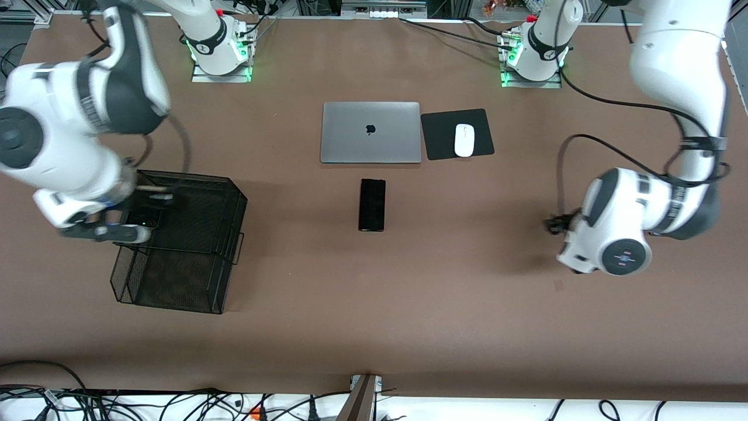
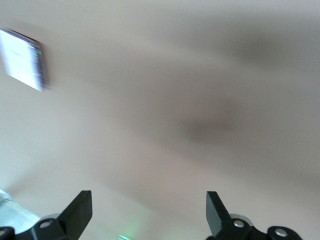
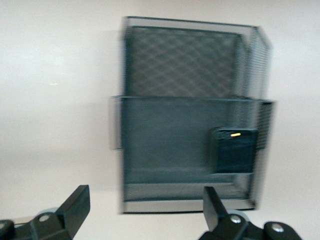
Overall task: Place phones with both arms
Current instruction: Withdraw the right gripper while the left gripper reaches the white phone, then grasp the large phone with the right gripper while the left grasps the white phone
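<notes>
A long black slab phone (image 1: 372, 204) lies flat on the brown table, nearer to the front camera than the grey laptop. A small squarish black flip phone (image 3: 234, 150) lies in the black mesh basket (image 3: 131, 150), and it also shows in the front view (image 1: 144, 220). My right gripper (image 3: 145, 192) is open and empty, up over the basket's edge (image 1: 125, 225). My left gripper (image 2: 148, 197) is open and empty over bare table at the left arm's end (image 1: 552, 224). A pale, blurred flat rectangle (image 2: 23, 59) shows in the left wrist view; I cannot tell what it is, or whether it is the white-pink flip phone.
The two-tier black mesh basket (image 1: 234, 199) stands at the right arm's end of the table. A closed grey laptop (image 1: 370, 132) lies mid-table near the arm bases. Beside it, toward the left arm's end, a white mouse (image 1: 464, 140) sits on a black pad (image 1: 438, 137).
</notes>
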